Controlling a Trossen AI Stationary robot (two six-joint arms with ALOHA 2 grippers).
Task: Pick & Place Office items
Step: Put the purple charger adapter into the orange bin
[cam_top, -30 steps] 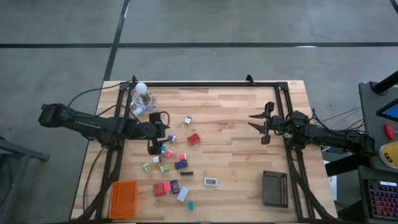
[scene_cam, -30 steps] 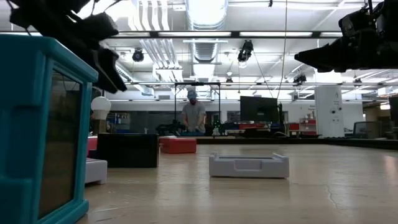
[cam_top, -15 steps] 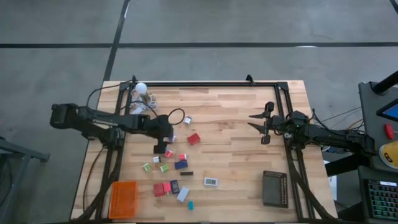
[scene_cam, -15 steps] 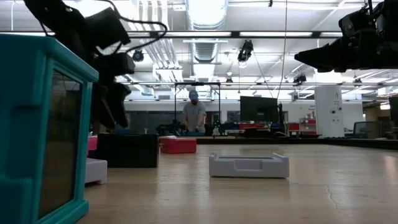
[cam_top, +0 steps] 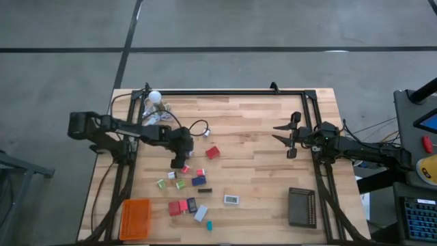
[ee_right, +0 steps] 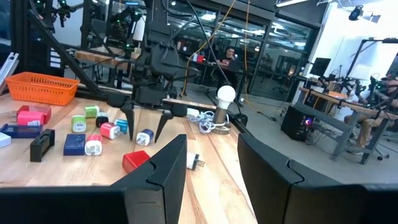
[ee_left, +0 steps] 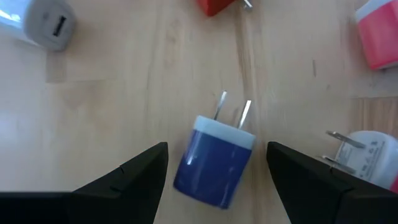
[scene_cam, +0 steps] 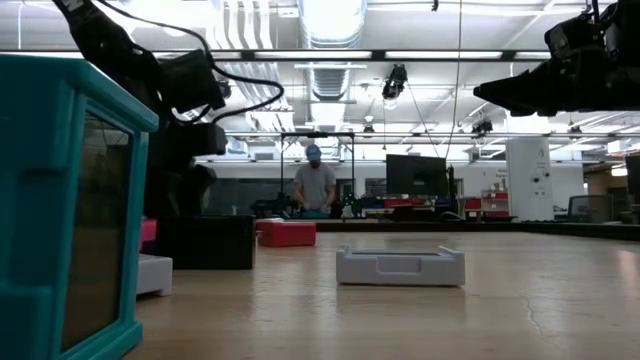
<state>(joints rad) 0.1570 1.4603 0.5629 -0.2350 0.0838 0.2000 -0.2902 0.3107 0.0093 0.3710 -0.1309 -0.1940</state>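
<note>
Directly between the left gripper's [ee_left: 216, 168] spread jaws lies a blue plug [ee_left: 214, 160].

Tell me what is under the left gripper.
A blue plug adapter lies on the bare wooden table under the open left gripper, between its fingers. Its underside is hidden.

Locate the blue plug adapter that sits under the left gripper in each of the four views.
High view: hidden beneath the left gripper, left of centre.
Low view: not identifiable.
Left wrist view: blue plug adapter lies on the wood between the open fingers, prongs pointing away.
Right wrist view, between the left gripper's fingertips.
Shared landmark: the red block nearby.
</note>
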